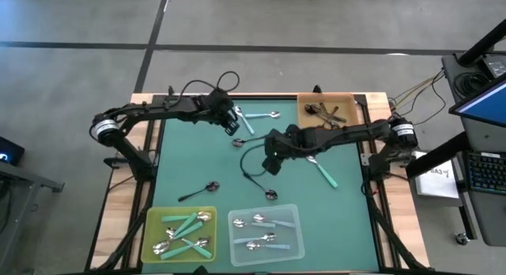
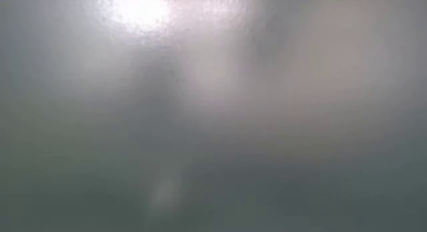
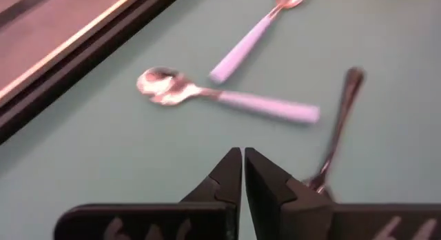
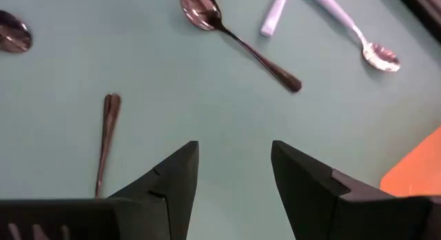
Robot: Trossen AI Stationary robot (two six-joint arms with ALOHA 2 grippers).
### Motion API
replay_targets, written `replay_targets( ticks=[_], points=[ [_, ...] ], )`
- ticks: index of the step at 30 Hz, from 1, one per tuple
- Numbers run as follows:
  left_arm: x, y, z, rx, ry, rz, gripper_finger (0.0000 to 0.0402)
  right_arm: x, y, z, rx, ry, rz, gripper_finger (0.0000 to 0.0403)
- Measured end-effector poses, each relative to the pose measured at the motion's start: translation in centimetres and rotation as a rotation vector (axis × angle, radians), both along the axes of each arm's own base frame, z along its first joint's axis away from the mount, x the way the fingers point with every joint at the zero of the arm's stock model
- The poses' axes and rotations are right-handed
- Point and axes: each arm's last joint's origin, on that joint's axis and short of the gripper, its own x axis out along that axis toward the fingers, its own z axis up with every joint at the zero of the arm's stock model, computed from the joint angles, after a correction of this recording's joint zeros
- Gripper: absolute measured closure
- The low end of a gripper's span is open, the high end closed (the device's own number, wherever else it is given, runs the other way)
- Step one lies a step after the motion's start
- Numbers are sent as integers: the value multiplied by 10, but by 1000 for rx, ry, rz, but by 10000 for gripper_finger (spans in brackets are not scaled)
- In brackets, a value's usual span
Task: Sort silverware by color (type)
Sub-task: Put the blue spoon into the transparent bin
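Hovering mid-table, right gripper (image 4: 234, 174), jaws apart, is the nearer arm to the black-handled spoon (image 4: 238, 40) ahead, its handle lying diagonally. Left gripper (image 3: 243, 174): jaws together.

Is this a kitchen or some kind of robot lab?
Most likely a robot lab, not a kitchen. A green-topped wooden work table stands on a bare grey floor, two dark robot arms reach over it, and a laptop computer with a lit blue screen sits beside it.

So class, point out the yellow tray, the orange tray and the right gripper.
yellow tray (image 1: 152, 227): high view, its left rim.
orange tray (image 1: 346, 101): high view, bare corner of its floor.
right gripper (image 4: 234, 164): right wrist view, between its open fingertips.
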Motion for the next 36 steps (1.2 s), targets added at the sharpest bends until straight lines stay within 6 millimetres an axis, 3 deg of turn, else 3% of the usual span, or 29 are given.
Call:
replay_targets(
  ticks=[6,16,28,32,36],
  points=[
    [13,5,-7,-15,7,-120,361,-2,-15,-2,59,28,49,227],
    [40,10,-10,32,216,-523,287,-17,-19,-7,37,238,236,227],
    [92,22,-27,14,465,-773,281,-32,-31,-10,-32,406,200,227],
    [102,26,-38,-26,515,-807,281,-32,-31,-10,-32,412,202,227],
    [109,29,-32,-2,516,-822,281,-32,-31,-10,-36,417,216,227]
  ],
)
